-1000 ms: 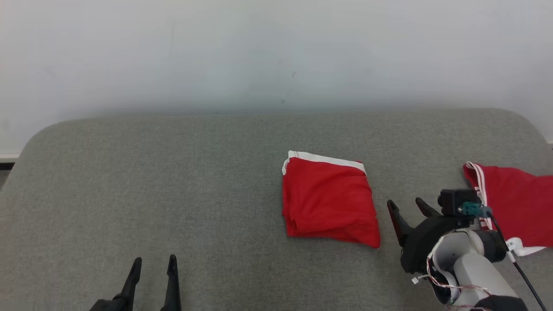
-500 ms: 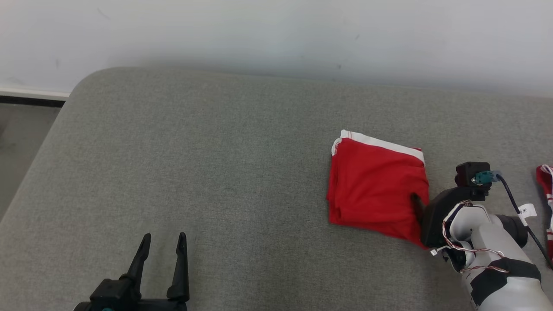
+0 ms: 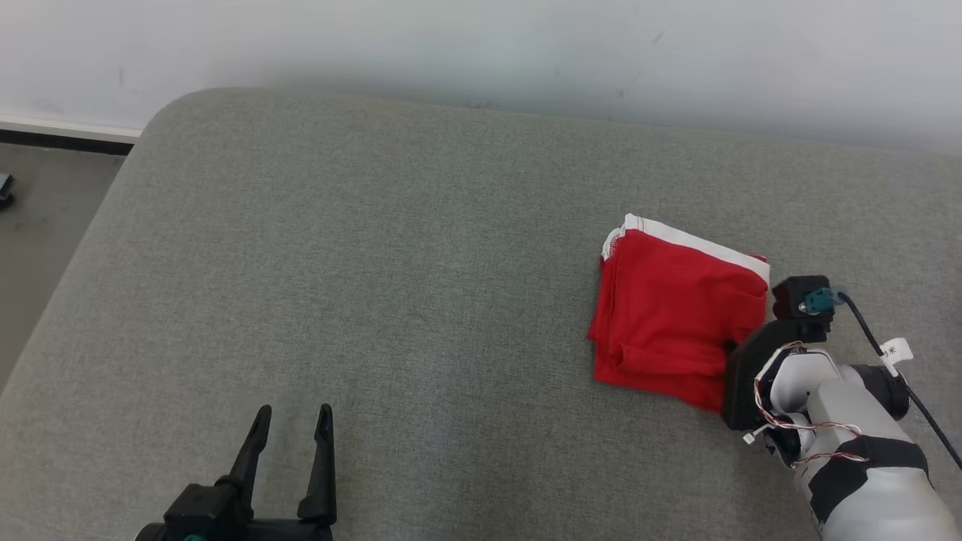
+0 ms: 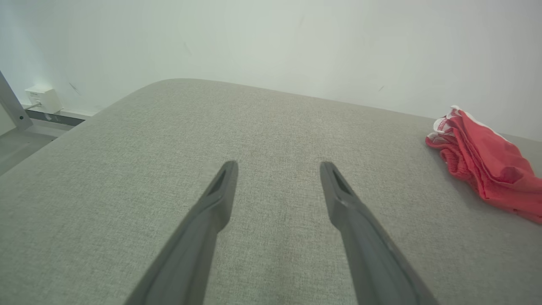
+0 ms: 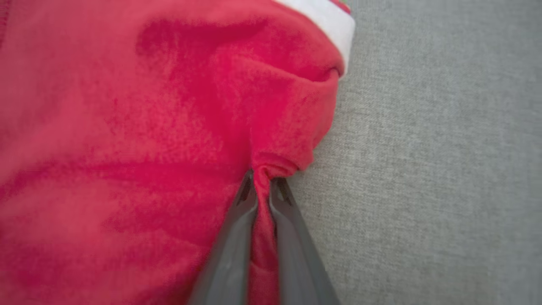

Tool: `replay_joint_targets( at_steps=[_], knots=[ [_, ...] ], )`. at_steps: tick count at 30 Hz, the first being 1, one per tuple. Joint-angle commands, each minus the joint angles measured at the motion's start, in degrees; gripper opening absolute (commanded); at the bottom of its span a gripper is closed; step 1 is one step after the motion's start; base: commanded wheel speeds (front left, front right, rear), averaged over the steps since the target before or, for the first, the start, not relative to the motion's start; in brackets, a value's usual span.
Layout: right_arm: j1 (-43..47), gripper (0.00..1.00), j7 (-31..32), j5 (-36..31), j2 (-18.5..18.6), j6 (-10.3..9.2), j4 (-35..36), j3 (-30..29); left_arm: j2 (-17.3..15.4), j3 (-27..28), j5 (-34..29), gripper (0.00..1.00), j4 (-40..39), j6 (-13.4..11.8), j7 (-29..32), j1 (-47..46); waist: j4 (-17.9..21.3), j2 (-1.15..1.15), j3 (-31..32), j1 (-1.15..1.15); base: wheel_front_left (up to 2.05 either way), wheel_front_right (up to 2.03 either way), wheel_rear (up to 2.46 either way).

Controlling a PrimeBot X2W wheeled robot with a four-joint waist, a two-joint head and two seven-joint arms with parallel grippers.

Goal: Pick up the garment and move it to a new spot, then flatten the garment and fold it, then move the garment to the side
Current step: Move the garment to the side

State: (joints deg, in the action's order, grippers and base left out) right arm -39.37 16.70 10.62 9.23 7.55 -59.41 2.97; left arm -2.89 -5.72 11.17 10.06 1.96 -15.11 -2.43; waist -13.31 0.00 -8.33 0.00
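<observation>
The garment [image 3: 676,315] is a folded red cloth with a white band along its far edge, lying on the grey cushion at the right. My right gripper [image 3: 727,347] presses into its right edge, fingertips buried in the cloth. In the right wrist view the two fingers [image 5: 237,224] are pinched on a bunched fold of the red garment [image 5: 169,127]. My left gripper [image 3: 291,428] hovers open at the lower left over bare cushion. The left wrist view has its fingers [image 4: 220,199] spread wide, with the garment [image 4: 487,161] far off to the right.
The grey cushion [image 3: 376,263] has a rounded far-left corner, with floor [image 3: 45,225] beyond its left edge. A pale wall [image 3: 481,45] runs behind. A black cable with a white tag [image 3: 896,350] trails from my right wrist.
The camera has swung left. My right gripper moved from beside the garment onto its right edge and shut on a fold. The left gripper stayed open.
</observation>
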Motion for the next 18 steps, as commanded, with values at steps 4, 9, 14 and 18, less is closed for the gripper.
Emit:
replay_joint_targets(
  at_steps=[4, 9, 14, 18],
  knots=[
    [1.5, 0.0, 1.3, -2.0, 2.8, -0.2, 0.4, 5.6, 0.0, 0.1, 0.7, 1.0, -0.5, -0.1, 0.0, -0.1, 2.2, 0.0, 0.7, 0.0, 0.0, 0.0, 0.0],
    [-1.1, 0.0, 3.3, -0.9, 7.4, -0.18, 6.6, 16.3, 0.0, 0.1, 1.0, 1.0, -1.5, -0.4, 0.0, 0.2, 5.9, 0.0, 1.1, 0.0, 0.0, 0.0, 0.0],
    [-2.8, 0.0, 7.5, 5.3, 14.9, -0.17, 15.9, 27.6, 0.0, 0.0, 1.5, 1.0, -2.3, -0.8, 0.0, -0.1, 10.4, 0.0, 0.6, 0.0, 0.0, 0.0, 0.0],
    [-5.7, 0.0, 10.1, 9.6, 21.0, -0.16, 23.8, 33.9, 0.0, 0.3, 1.0, 1.0, -3.2, -0.6, 0.0, -1.0, 14.5, 0.0, -0.9, 0.0, 0.0, 0.0, 0.0]
  ],
)
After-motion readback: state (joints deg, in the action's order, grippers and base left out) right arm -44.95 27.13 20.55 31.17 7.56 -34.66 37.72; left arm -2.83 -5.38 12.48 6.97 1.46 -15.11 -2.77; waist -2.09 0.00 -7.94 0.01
